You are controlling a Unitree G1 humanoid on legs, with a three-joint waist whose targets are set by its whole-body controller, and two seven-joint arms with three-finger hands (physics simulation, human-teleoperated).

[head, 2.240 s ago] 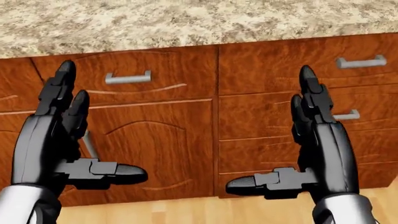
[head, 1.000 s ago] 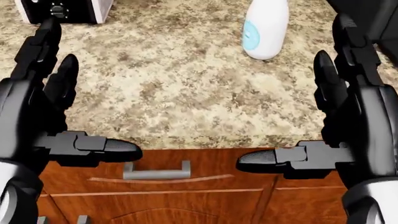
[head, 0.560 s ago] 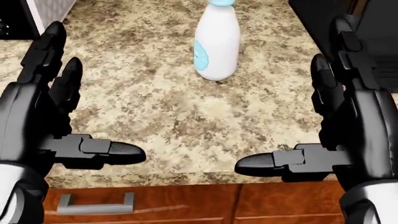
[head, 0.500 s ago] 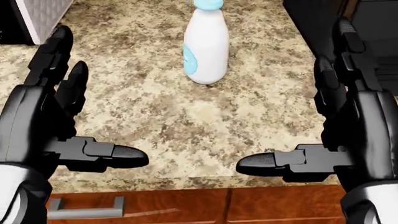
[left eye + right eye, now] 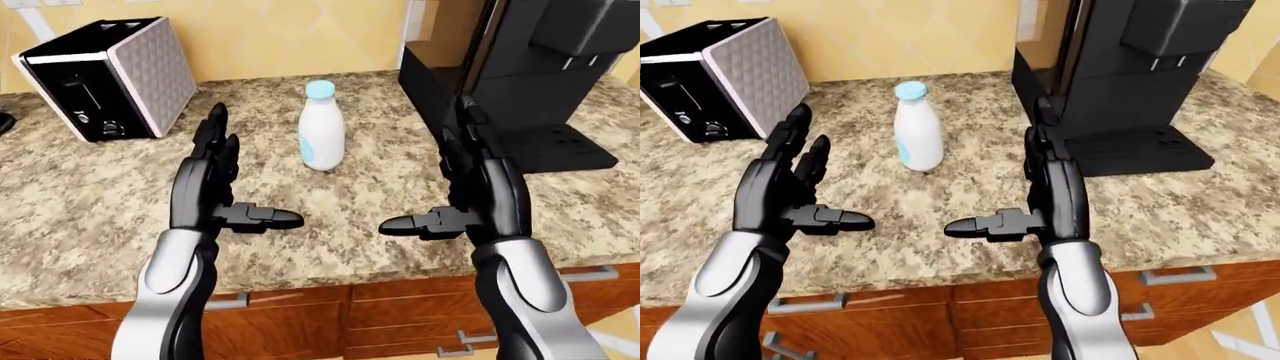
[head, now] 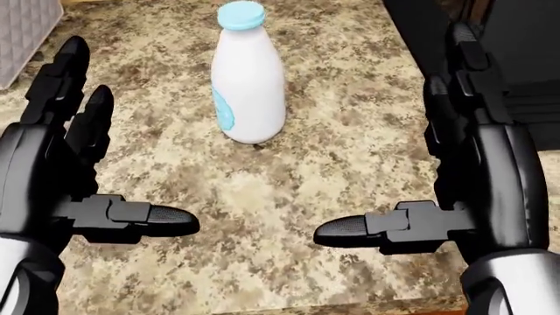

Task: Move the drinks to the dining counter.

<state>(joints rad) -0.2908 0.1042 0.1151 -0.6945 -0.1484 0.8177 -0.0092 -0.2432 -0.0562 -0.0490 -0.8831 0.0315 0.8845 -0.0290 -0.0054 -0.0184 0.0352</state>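
One milk bottle [image 6: 247, 82] upright on granite counter [image 6: 333, 164], between and beyond both hands; left hand [image 6: 61, 177] and right hand [image 6: 464, 190] spread open, empty, probably well short of it

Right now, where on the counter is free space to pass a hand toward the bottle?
Bare counter lies between the toaster and the milk bottle, and below the bottle, between the open left hand and right hand. To the bottle's right a narrower strip remains; the black coffee machine crowds it.
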